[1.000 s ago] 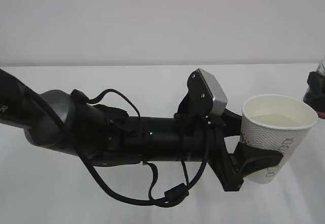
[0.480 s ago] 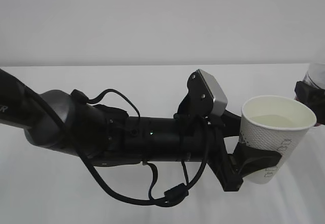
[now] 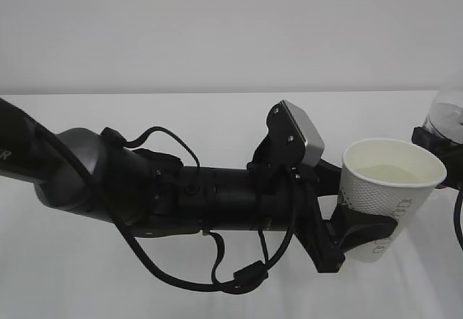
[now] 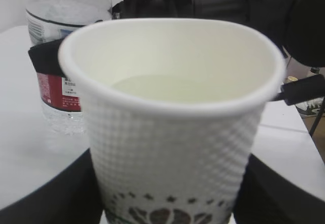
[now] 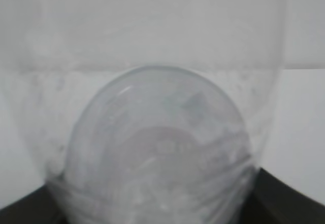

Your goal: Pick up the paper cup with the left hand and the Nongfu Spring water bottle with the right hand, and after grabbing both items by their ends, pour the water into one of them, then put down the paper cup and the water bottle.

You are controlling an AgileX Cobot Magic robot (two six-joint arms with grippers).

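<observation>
Left gripper [image 3: 362, 226] clamps the lower wall of the cup [image 3: 389, 197], upright above the white table [image 3: 217, 116] and holding water [image 3: 391, 174], while just beyond the cup's right the right gripper [image 3: 439, 145] pinches the bottle [image 4: 61, 61] around its red label.
</observation>
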